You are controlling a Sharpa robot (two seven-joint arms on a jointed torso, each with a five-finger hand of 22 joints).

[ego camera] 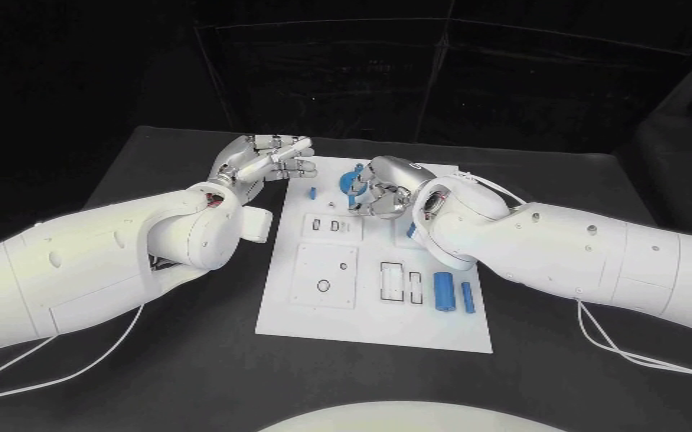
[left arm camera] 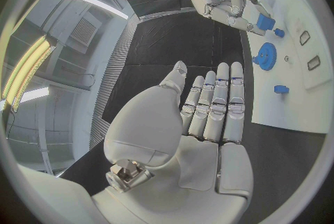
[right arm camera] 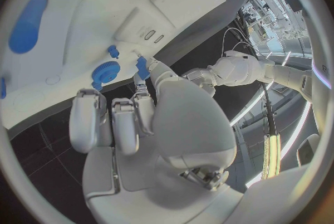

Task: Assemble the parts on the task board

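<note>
White flat task board [ego camera: 378,297] lies mid-bench [ego camera: 173,352]; the right hand [ego camera: 384,188] pinches a small blue part [right arm camera: 142,67] above its far end, beside a blue gear [left arm camera: 266,56]. Left hand [ego camera: 264,162] hovers open-fingered, holding nothing.

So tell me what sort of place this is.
Probably a robotics lab test cell: a black table against dark panelled walls, a white task board with a blue gear, and ceiling strip lights.
</note>
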